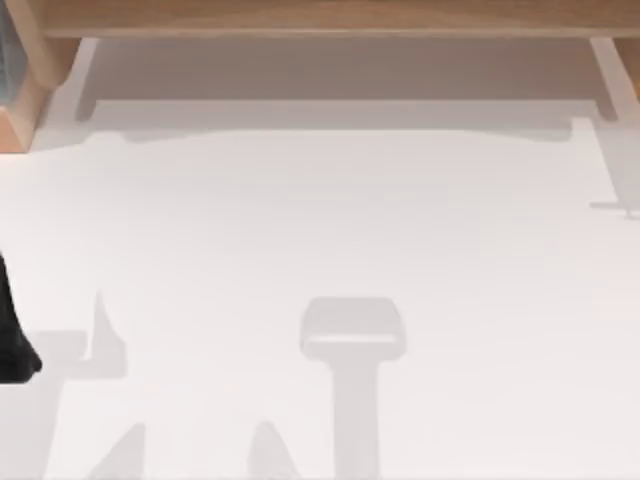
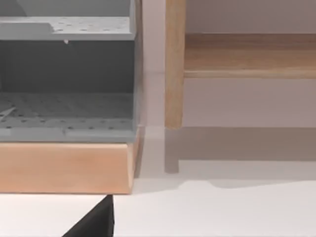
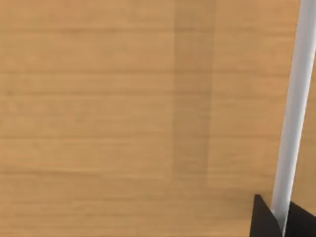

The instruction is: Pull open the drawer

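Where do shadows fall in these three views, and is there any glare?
Top view: soft grey shadows lie across the white table, one T-shaped near the bottom middle. Left wrist view: the wooden post casts a shadow on the table beneath it. Right wrist view: a faint darker band crosses the wood panel. No glare anywhere.

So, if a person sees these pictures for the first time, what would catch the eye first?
Probably the right wrist view: a wooden drawer front seen close up, with a pale handle bar between the right gripper's dark fingertips. Next, the left wrist view's grey perforated shelf unit on a wooden base.
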